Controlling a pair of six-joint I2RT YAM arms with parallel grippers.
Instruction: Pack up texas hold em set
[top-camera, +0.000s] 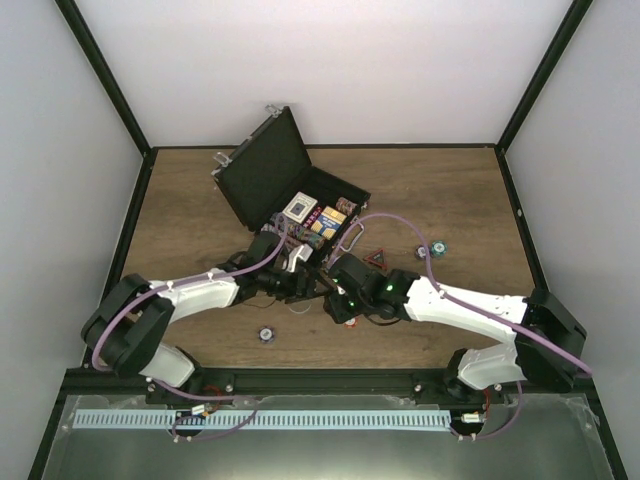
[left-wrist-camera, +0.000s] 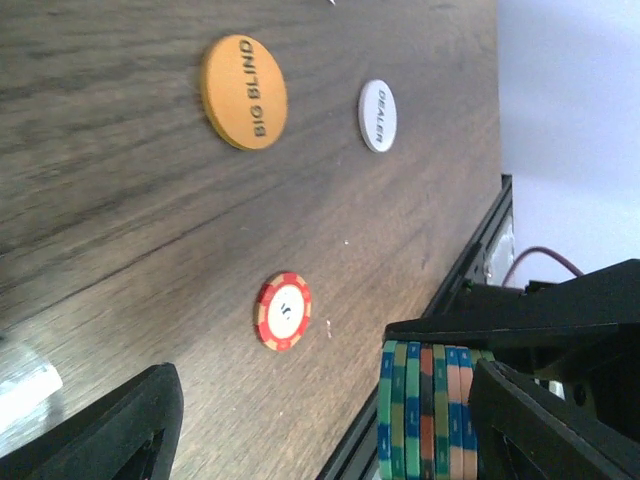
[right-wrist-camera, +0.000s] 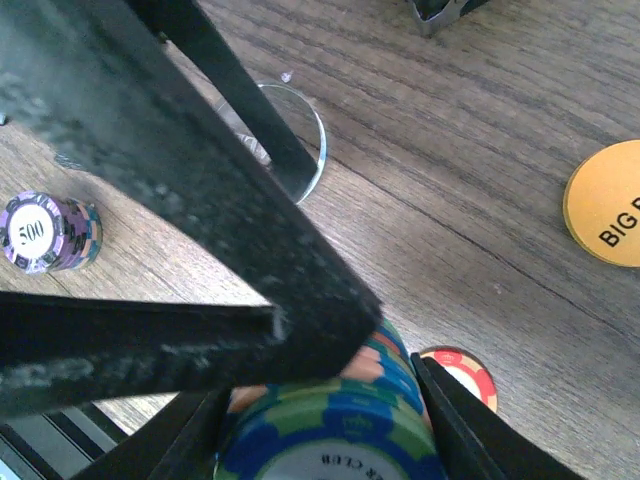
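Held chip stack (right-wrist-camera: 330, 435), apparently mid-table (top-camera: 450, 200)

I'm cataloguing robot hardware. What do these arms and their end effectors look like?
The left arm and right arm have white link shells, black joints and purple cables. Small green lights glow near the right wrist. The end effector fingers are matt black.
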